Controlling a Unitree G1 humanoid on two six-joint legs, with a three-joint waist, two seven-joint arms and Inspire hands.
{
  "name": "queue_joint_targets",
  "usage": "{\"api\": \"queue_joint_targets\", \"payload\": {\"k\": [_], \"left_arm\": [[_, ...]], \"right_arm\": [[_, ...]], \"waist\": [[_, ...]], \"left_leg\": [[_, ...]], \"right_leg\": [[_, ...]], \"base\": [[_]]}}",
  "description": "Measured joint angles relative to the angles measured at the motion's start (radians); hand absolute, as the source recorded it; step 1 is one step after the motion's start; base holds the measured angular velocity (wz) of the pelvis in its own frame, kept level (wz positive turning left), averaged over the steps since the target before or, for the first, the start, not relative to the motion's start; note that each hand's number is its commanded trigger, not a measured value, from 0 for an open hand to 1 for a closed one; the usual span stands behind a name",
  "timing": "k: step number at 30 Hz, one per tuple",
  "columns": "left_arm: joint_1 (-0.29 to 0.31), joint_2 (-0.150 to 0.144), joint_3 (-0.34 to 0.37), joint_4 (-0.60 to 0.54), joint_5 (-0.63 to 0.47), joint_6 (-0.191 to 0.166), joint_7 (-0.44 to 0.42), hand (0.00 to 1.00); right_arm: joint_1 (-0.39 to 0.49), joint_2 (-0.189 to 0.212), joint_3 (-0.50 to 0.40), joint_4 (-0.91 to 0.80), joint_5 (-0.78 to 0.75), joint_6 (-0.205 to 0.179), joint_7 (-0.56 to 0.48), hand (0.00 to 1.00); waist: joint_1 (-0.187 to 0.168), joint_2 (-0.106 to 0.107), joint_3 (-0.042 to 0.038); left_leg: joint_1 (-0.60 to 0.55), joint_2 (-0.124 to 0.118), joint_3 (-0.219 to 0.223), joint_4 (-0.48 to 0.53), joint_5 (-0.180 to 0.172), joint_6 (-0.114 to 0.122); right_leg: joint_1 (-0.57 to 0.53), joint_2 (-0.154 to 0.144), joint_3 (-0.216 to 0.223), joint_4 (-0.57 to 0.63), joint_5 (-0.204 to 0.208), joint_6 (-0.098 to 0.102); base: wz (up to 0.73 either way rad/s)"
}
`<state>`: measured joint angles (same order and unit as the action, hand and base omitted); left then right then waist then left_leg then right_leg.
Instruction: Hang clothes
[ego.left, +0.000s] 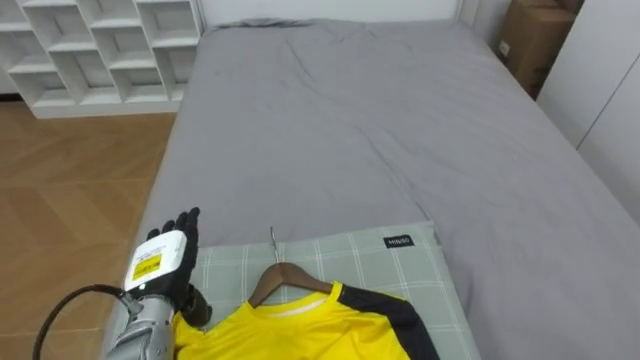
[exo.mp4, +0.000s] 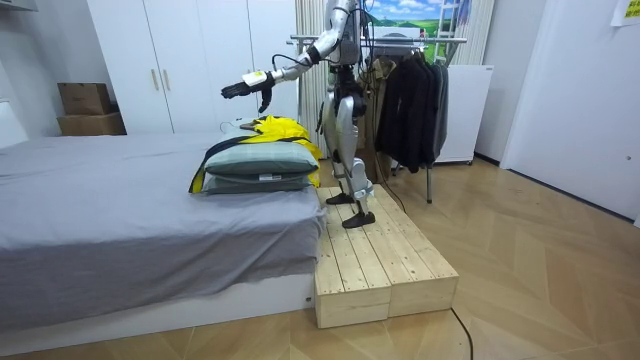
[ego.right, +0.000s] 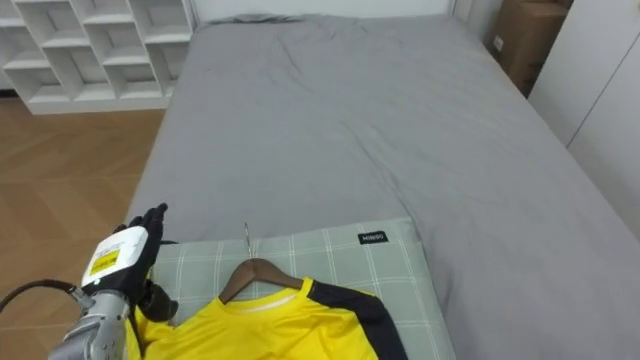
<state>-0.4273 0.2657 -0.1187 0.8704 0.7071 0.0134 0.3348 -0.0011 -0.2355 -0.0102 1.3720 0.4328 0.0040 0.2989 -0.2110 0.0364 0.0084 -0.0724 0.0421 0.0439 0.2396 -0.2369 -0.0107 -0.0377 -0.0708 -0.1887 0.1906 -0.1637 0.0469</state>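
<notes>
Left eye view: showed the left hand (ego.left: 165, 262) raised above the left edge of the checked pillow (ego.left: 400, 262), at the near end of the grey bed (ego.left: 380, 130), fingers straight and spread wide, nothing held. Showed the yellow shirt (ego.left: 300, 335) lying flat on that pillow, already threaded on a wooden hanger (ego.left: 288, 281), with the thin metal hook pointing toward the bed's far end. Placed the hand just beside the shirt's left shoulder but apart from it. Included a white shelf unit (ego.left: 100, 50) beyond the bed's far left corner and a cardboard box (ego.left: 535, 40) beyond its far right corner. Room view: stood on a wooden platform (exo.mp4: 370, 260) against the end of the bed, facing it, arm stretched out level and the hand clear above the stacked pillows. Set a clothes rack (exo.mp4: 400, 40) with dark garments (exo.mp4: 410, 100) behind the robot. Right eye view: repeated the same layout, hand open at the pillow's left edge. Judged risks: closing on loose cloth instead of the hanger, since the hook lies flat on a soft surface that would yield under pressure. Likewise tipping the hanger on lifting, letting the shirt slide off one shoulder. Also misstepping near the platform's edge when turning toward the rack.
</notes>
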Motion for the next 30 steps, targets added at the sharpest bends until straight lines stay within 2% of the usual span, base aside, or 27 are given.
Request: {"api": "queue_joint_targets", "payload": {"k": [4,6,8,12,14,21,30], "left_arm": [[-0.016,0.015,0.000,0.027,-0.036,-0.011,0.012,0.00],[-0.058,0.024,0.000,0.064,-0.077,-0.019,0.015,0.00],[-0.088,0.024,0.001,0.095,-0.114,-0.022,0.024,0.00],[-0.103,0.024,0.001,0.111,-0.220,-0.037,0.018,0.00],[-0.104,0.023,0.000,0.114,-0.238,-0.039,-0.003,0.00],[-0.105,0.018,-0.047,0.121,-0.267,-0.041,-0.102,0.00],[-0.121,0.018,-0.087,0.174,-0.282,-0.041,-0.199,0.00]], "right_arm": [[0.000,-0.006,0.033,0.004,0.015,0.003,-0.004,0.00],[-0.011,-0.007,0.061,0.012,0.034,0.001,-0.009,0.00],[-0.025,-0.007,0.071,0.024,0.040,-0.003,-0.016,0.00],[-0.057,-0.007,0.099,0.026,0.040,-0.003,-0.025,0.00],[-0.069,-0.007,0.097,0.027,0.023,-0.003,-0.025,0.00],[-0.112,0.003,0.109,0.029,0.011,-0.002,-0.026,0.00],[-0.129,0.003,0.140,0.030,0.020,-0.002,-0.028,0.00]], "waist": [[0.002,0.001,0.0018],[0.000,0.001,0.0143],[0.001,0.000,0.0191],[-0.004,0.001,0.0223],[-0.004,0.001,0.0230],[-0.007,-0.006,0.0313],[-0.013,-0.004,0.0338]], "left_leg": [[-0.016,0.000,0.000,0.003,0.001,0.000],[-0.043,0.000,-0.002,0.016,0.001,0.000],[-0.060,0.000,-0.001,0.018,0.002,0.000],[-0.095,0.000,0.003,0.018,0.006,0.001],[-0.104,0.002,0.003,0.016,0.009,0.001],[-0.117,0.005,0.001,0.014,0.009,0.001],[-0.131,0.004,-0.004,0.014,0.009,0.001]], "right_leg": [[-0.016,0.000,0.000,0.001,0.000,0.000],[-0.039,-0.001,0.000,0.006,0.001,-0.002],[-0.058,-0.001,0.001,0.014,0.002,-0.002],[-0.101,-0.001,0.006,0.021,0.004,-0.003],[-0.120,-0.002,0.006,0.036,0.003,-0.003],[-0.138,-0.002,-0.007,0.051,0.003,-0.003],[-0.143,-0.003,-0.009,0.048,0.003,-0.003]], "base": [[0.00],[0.00],[-0.02],[-0.03],[0.00],[0.02],[0.04]]}}
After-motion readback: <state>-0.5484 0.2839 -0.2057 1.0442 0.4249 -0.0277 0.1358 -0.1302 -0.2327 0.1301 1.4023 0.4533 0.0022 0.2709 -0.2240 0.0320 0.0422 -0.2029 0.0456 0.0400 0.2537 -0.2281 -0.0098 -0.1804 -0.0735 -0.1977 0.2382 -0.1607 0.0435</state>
